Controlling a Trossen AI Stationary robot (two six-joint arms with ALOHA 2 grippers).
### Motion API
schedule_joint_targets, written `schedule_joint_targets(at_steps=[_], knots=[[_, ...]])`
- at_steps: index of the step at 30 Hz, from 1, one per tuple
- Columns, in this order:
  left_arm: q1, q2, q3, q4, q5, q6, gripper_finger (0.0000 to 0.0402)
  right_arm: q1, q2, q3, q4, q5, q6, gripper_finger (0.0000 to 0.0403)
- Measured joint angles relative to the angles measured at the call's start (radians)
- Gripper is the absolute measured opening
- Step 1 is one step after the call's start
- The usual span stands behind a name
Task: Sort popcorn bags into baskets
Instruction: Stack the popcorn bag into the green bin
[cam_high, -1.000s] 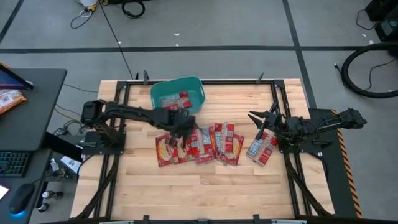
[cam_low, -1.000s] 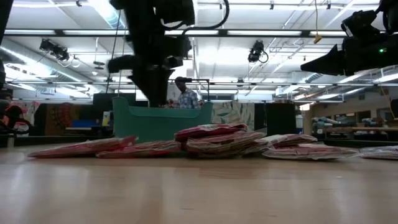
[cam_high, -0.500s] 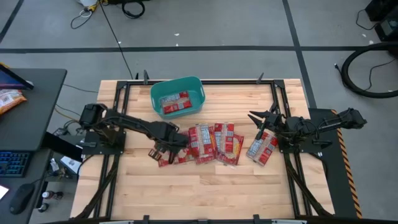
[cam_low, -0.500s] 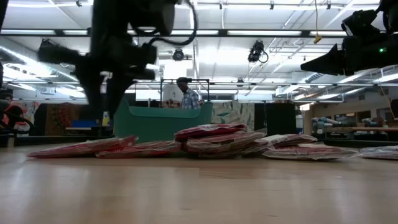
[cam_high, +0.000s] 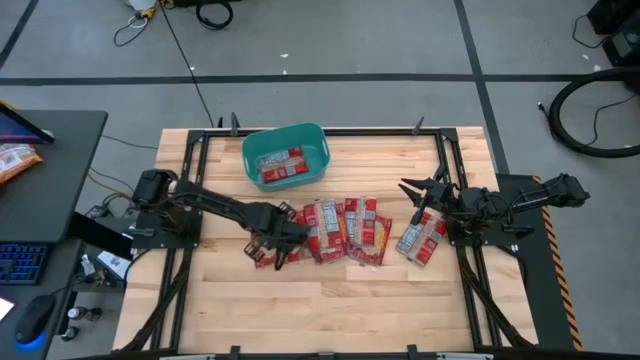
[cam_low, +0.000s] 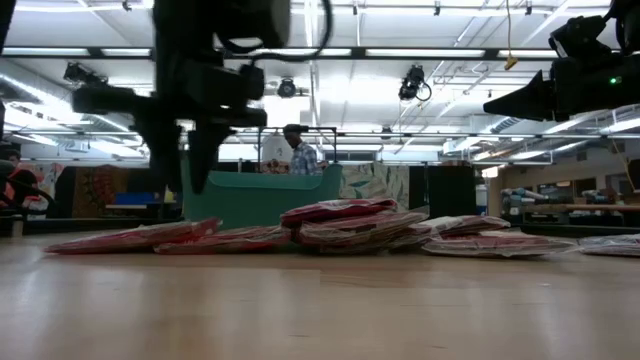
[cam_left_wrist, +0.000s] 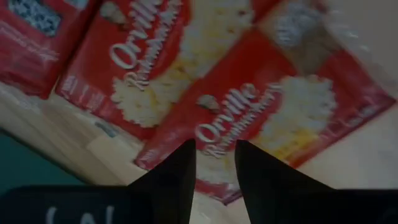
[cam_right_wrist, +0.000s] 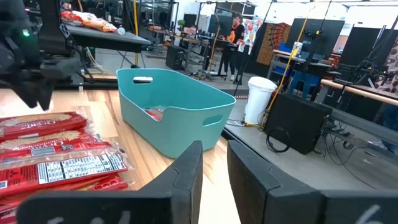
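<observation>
Several red popcorn bags lie flat in an overlapping row across the table's middle, seen edge-on in the low view. One more bag lies under the right arm, and another lies inside the teal basket at the far side. My left gripper points down over the row's leftmost bag, a little above it, open by a narrow gap with nothing in it. My right gripper waits level at the right, narrowly open and empty.
Black frame rails run along the table's sides. Bare wood lies toward the near edge. A desk with an orange snack bag stands off the table's left. A person stands far behind the basket.
My left gripper has gone from beside the basket toward the table's near-left, sinking and rolling a little, and now hangs over the leftmost bag of the row. The bags have not moved.
</observation>
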Motion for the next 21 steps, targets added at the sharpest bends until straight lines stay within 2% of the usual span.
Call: schedule_joint_targets(at_steps=[11, 16, 21], knots=[[0.035, 0.262, 0.282, -0.169, 0.043, 0.189, 0.0074, 0.000, 0.001, 0.000, 0.000, 0.000, 0.000, 0.0080], [0.048, 0.304, 0.325, -0.214, 0.062, 0.257, 0.0082, 0.000, 0.001, 0.000, 0.000, 0.000, 0.000, 0.0080], [0.061, 0.304, 0.325, -0.215, 0.062, 0.316, 0.0113, 0.000, 0.001, 0.000, 0.000, 0.000, 0.000, 0.0080]])
